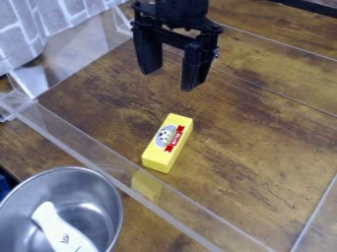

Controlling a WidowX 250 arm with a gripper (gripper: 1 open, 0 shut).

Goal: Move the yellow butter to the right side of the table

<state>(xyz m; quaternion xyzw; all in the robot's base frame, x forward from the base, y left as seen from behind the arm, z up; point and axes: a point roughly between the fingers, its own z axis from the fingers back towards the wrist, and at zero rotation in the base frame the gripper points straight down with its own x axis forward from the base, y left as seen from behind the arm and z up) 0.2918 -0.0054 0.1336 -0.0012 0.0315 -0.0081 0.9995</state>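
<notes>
Yellow butter (pixel 168 143) lies on the wooden table (pixel 263 108); gripper (pixel 175 65) above it — jaws apart.

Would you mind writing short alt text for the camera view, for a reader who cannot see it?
A black robot gripper hangs open above a wooden table, not touching the yellow butter that lies flat on the table below it. A metal bowl holding a white utensil sits at the lower left corner.
</notes>
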